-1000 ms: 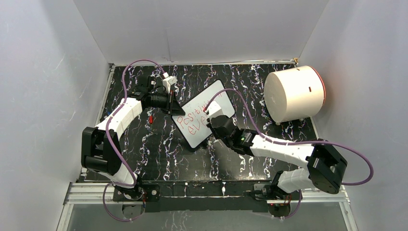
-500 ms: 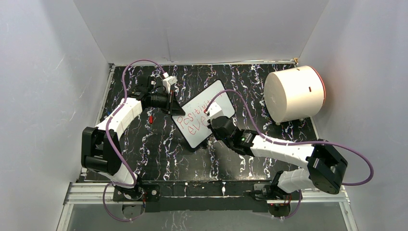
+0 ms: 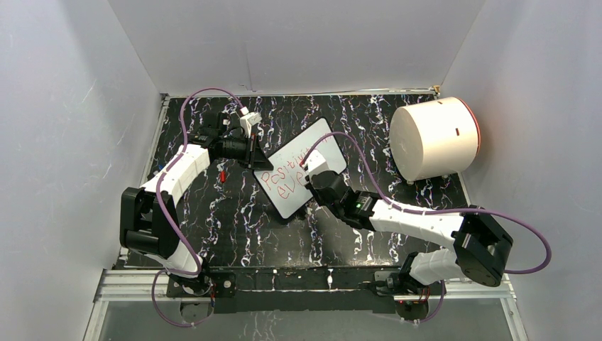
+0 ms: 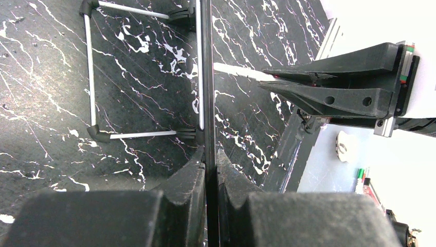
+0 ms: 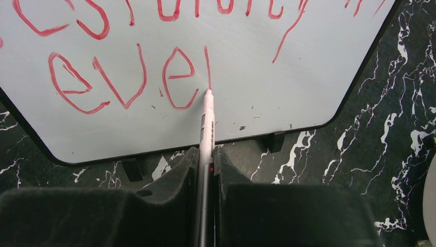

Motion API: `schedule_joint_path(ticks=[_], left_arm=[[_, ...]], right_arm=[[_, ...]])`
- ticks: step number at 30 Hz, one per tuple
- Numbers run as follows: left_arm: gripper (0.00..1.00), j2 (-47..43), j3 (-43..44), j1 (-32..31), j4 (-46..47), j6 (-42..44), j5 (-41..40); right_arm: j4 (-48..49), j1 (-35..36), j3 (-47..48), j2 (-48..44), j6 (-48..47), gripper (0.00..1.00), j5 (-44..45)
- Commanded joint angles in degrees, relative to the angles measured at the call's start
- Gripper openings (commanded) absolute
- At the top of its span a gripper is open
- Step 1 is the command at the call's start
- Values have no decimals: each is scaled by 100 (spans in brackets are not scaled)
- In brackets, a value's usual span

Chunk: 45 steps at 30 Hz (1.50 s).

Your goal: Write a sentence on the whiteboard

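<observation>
Right gripper [image 5: 205,155]: we see its jaws clamped on a marker [image 5: 207,121], gripped along the barrel.
Marker axis: it runs straight out from between those jaws, with the red tip pointing away and touching the board.
Marker print: there is small dark lettering on the barrel that we cannot read.
Whiteboard [image 5: 298,77]: it lies just ahead of the right gripper. In the top view its long axis runs diagonally, from near-left to far-right.
Sentence [image 5: 180,77]: it is in red, in two lines. The lower line reads "eve", then one upright stroke that ends at the marker tip.
Upper line: the right wrist view crops it. The top view lets us read it as beginning "Positiv", and the right arm hides part of the rest.
Left gripper [image 4: 208,160]: its jaws are pinched on the board's thin black edge, at the end opposite the marker.
Left wrist view only: the board shows edge-on as a dark line leading straight away from the jaws. Its wire stand [image 4: 90,77] is to one side and the right gripper's black fingers are to the other.
Cylinder [image 3: 433,138]: it is white and sits well beyond the right gripper, to its right.
</observation>
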Motion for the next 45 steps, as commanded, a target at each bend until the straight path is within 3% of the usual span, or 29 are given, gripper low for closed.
schedule_joint_path(ticks=[1,45], left_arm=[[0,229,-81,-53,-424,50,-228],[0,232,-71,-54,-427,52,-272]], right_arm=[[653,-40,333,7,-89,0,-34],[582,-266,231,-106,-216,0,-124]])
